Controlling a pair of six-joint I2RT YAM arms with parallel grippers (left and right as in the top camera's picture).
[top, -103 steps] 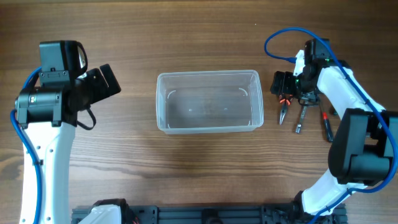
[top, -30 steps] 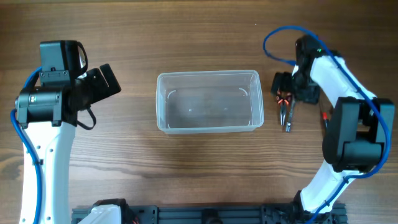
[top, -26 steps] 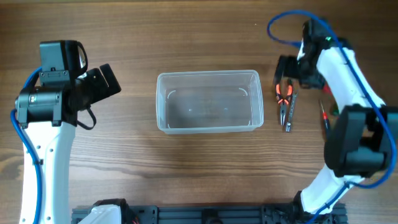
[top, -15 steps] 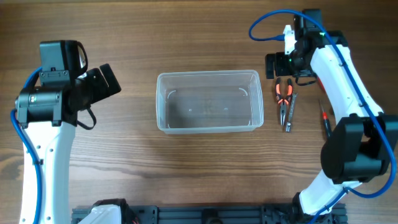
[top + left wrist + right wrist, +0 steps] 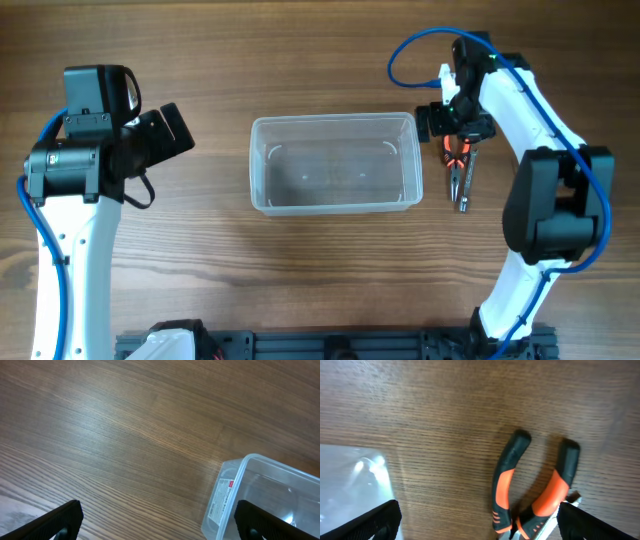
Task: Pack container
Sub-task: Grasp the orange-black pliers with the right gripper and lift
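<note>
Pliers (image 5: 458, 165) lying lengthwise just right of container (image 5: 335, 118), handles under our right gripper (image 5: 445, 122); we're hovering, fingers spread, holding nothing.

Brown-grained worktop (image 5: 320, 270), clear container (image 5: 333, 118), orange-and-black pliers (image 5: 458, 170).
The worktop is mid-brown with fine darker grain lines. The container is colourless and see-through; its end label (image 5: 222, 502) is white with a red mark. The pliers' handles are black with orange inlays, the nose grey metal. The robot arms (image 5: 70, 260) are white and black, their cables (image 5: 391, 66) blue.
</note>
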